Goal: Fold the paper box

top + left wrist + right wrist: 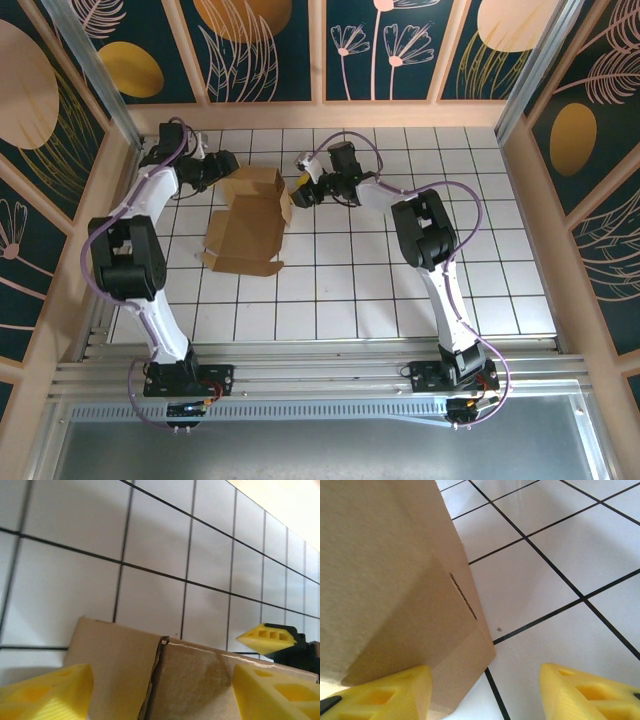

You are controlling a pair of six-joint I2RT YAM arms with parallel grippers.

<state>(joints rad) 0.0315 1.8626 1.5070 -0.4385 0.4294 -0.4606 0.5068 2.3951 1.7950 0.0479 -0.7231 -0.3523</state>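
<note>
The paper box [248, 225] is a brown die-cut sheet lying partly folded on the white tiles, its far walls raised. My left gripper [226, 166] is at the box's far left corner. In the left wrist view its yellow fingers [45, 692] stand wide apart, open, with a raised cardboard wall [150, 670] spanning the gap face-on. My right gripper [299, 191] is at the box's far right side. In the right wrist view it [485, 695] is open, a folded side flap [395, 580] resting against its left finger [385, 695]; bare tile lies between the fingers.
Patterned walls with wooden framing enclose the tiled table [400, 290]. The right gripper's yellow fingertip [267, 637] shows past the cardboard edge in the left wrist view. Open tiles stretch to the right and in front of the box.
</note>
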